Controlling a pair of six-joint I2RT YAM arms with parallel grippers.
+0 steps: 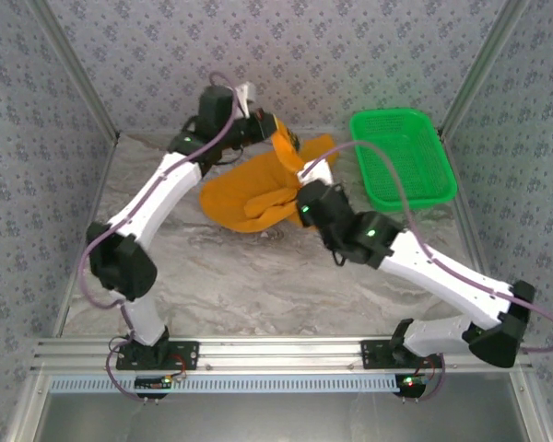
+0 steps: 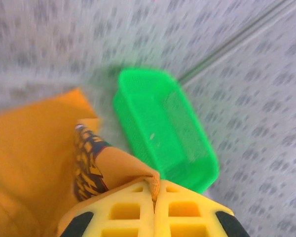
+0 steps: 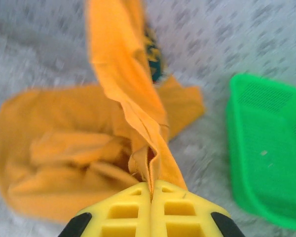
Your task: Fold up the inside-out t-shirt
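On my left wrist view, the left gripper (image 2: 155, 191) has its two yellow fingers (image 2: 123, 212) pressed together. A folded edge of the t-shirt (image 2: 29, 158) is pinched in the seam between them. Just past the tips the orange cloth turns over and shows a strip of the dark printed pattern (image 2: 89, 165). The rest of the shirt spreads away to the left of the frame. Beyond it, up and to the right, the green basket (image 2: 126, 106) lies on the table, apart from the cloth; this view is motion-blurred.

On my right wrist view, the right gripper (image 3: 151, 187) is closed the same way, fingers (image 3: 180, 212) tight against each other on a ridge of orange fabric. From that pinch a taut band of the t-shirt (image 3: 118, 64) runs straight up the frame, with a bit of the dark print (image 3: 154, 61) peeking from its right edge. The bulk of the shirt lies rumpled on the table to the left of the band. The basket (image 3: 234, 123) is off to the right, clear of the shirt.

From the top camera I see the left gripper (image 1: 263, 129) at the far side of the table (image 1: 258, 285) and the right gripper (image 1: 304, 195) nearer, toward the middle. The t-shirt (image 1: 244, 198) is bunched between them at the far centre of the marbled surface, one part drawn up toward the left gripper and another flap (image 1: 321, 147) reaching toward the basket (image 1: 387, 117). The basket stands at the far right, just beside the shirt; I cannot tell whether that flap touches it.
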